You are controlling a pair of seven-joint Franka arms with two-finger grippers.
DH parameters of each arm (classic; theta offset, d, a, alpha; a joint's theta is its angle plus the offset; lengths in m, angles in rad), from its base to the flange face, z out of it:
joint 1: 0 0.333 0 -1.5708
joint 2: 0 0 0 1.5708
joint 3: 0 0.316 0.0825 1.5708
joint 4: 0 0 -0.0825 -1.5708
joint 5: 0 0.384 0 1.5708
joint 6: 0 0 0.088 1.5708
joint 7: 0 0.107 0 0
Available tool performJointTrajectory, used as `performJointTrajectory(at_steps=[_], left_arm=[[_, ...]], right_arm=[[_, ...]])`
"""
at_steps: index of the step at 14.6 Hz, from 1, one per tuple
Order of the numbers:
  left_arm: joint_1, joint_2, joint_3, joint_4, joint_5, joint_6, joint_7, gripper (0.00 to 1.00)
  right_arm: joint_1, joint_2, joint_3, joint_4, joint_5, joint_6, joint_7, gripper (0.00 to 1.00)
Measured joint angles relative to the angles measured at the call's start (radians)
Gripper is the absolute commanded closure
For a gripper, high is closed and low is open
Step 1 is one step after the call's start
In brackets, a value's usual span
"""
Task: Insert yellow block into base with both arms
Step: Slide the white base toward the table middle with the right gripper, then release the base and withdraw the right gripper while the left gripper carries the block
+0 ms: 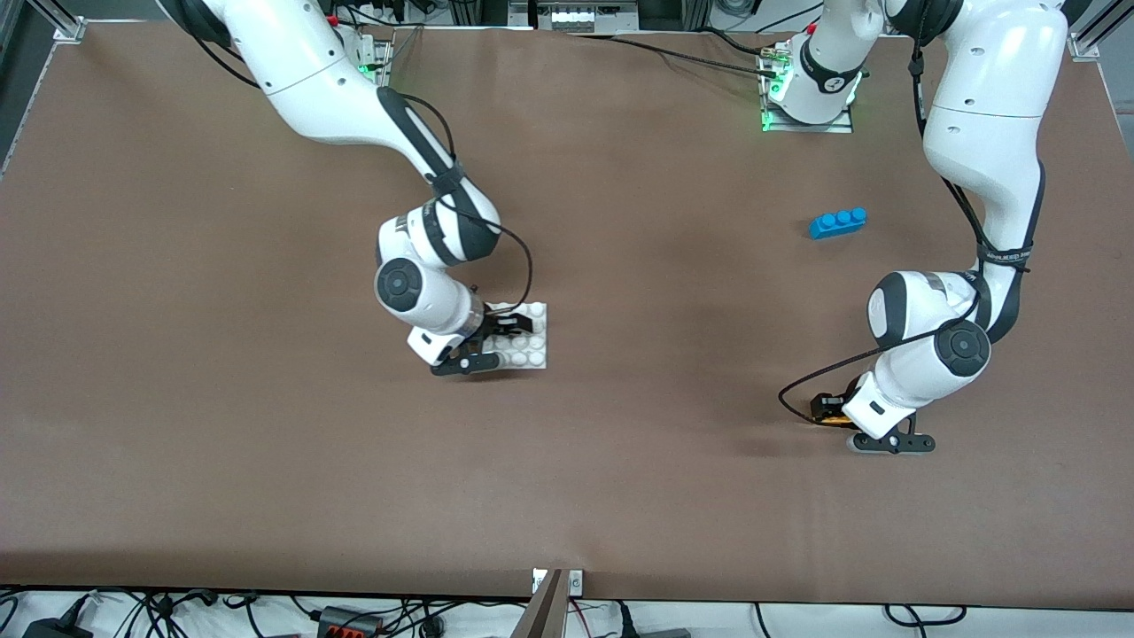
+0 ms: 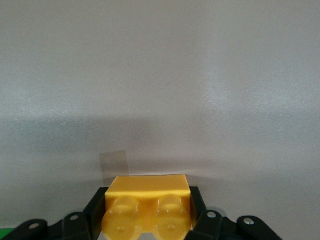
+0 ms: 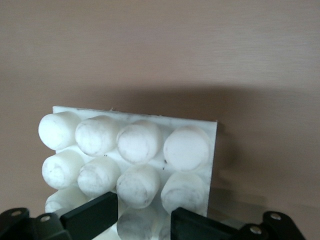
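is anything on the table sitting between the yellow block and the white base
Nothing visible does. The left end effector is shut on the yellow block at the left arm's end of the table; the right end effector grips the white base. Bare table lies between them. The blue brick sits farther from the front camera, off that line.

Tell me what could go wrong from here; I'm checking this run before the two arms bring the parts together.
1. The left gripper is shut on the yellow block, but the block may still tilt or slip when lifted.
2. The right gripper pinches the base at one edge; pressing the block onto its studs could lever the plate out of the grip.
3. The parts are far apart on the table, so misalignment at mating is possible.
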Motion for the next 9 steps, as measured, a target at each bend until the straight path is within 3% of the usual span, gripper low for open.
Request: performJointTrajectory(at_steps=[4,8,9], left_arm=[[-0.001,0.0,-0.002,0.004,0.0,-0.002,0.0,0.32],[-0.005,-0.01,-0.007,0.016,0.0,-0.054,0.0,0.32],[-0.006,-0.018,-0.011,0.02,0.0,-0.078,0.0,0.32]], right_arm=[[0.055,0.047,0.0,0.078,0.001,0.012,0.081,0.3],[0.102,0.08,0.001,0.14,0.001,0.025,0.103,0.3],[0.111,0.084,0.001,0.148,0.001,0.026,0.105,0.24]])
